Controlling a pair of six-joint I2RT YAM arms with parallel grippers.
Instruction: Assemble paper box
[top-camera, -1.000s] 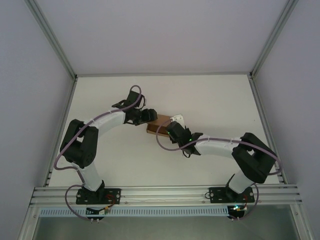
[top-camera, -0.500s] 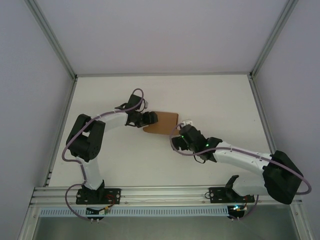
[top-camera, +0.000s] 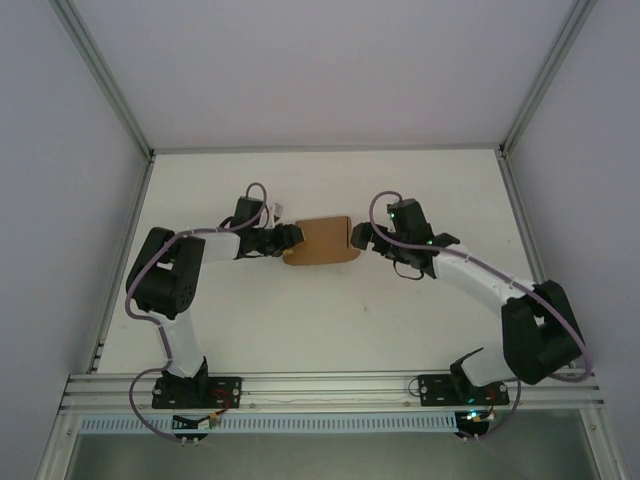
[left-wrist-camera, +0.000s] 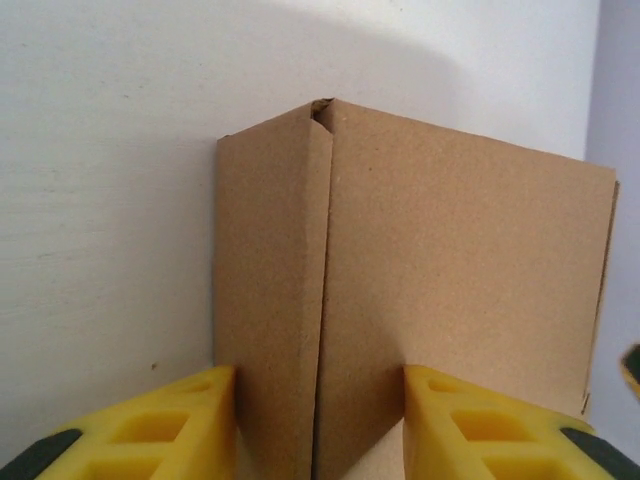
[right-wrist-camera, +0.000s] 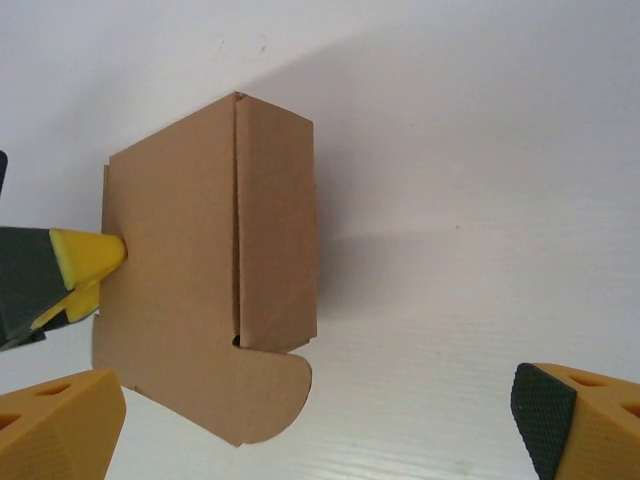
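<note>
The paper box (top-camera: 320, 240) is a brown kraft piece lying mid-table between both arms. From the left wrist view its folded corner (left-wrist-camera: 325, 250) runs upright, and my left gripper (left-wrist-camera: 320, 430) pinches it with a yellow finger pressed on each side. In the top view my left gripper (top-camera: 288, 238) holds the box's left end. My right gripper (top-camera: 358, 238) stands wide open just off the right end. In the right wrist view the box (right-wrist-camera: 180, 270) sits ahead and left of my right gripper (right-wrist-camera: 320, 430), its rounded flap (right-wrist-camera: 255, 395) hanging free. The left fingertip (right-wrist-camera: 85, 255) touches the box's far edge.
The white table (top-camera: 330, 320) is fenced by aluminium posts at the left (top-camera: 125, 130) and right (top-camera: 525, 120) and by a rail (top-camera: 330, 385) along the near edge where both bases are bolted. Grey walls close the back and sides.
My right gripper let go of the box, opened wide and swung round to the box's right end. My left gripper narrowed on the box and turned it.
</note>
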